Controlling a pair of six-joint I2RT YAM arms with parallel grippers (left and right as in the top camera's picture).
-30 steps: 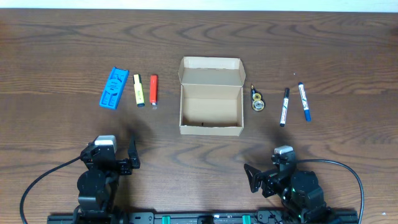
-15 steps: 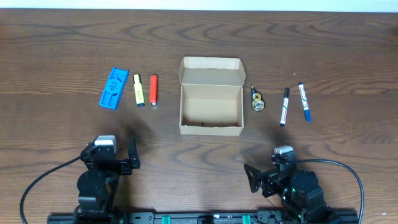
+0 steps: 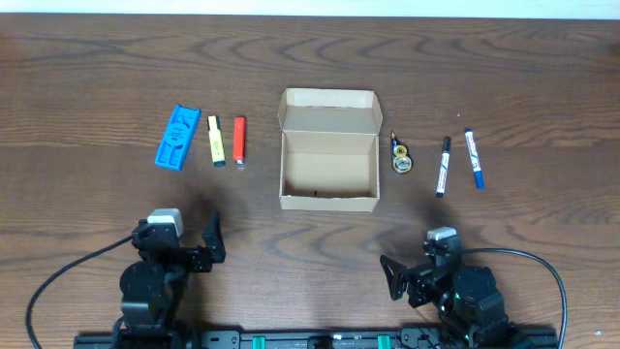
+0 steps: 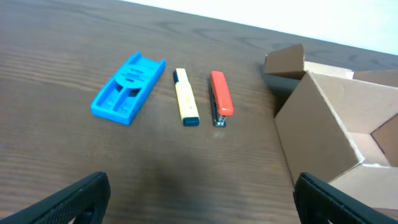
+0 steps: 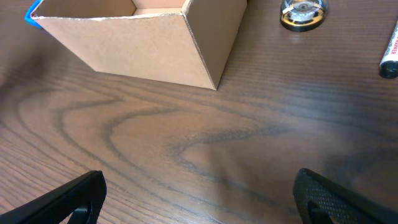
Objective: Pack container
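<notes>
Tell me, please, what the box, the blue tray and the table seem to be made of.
Box: plain tan cardboard, matte, with folded flaps and raw edges. Blue tray: probably moulded plastic, one even colour, slight gloss. Table: dark wood grain with soft sheen; solid wood or laminate, I cannot tell.

Legible text: small red print on the marker (image 5: 390, 55), reading "MARKER"
</notes>
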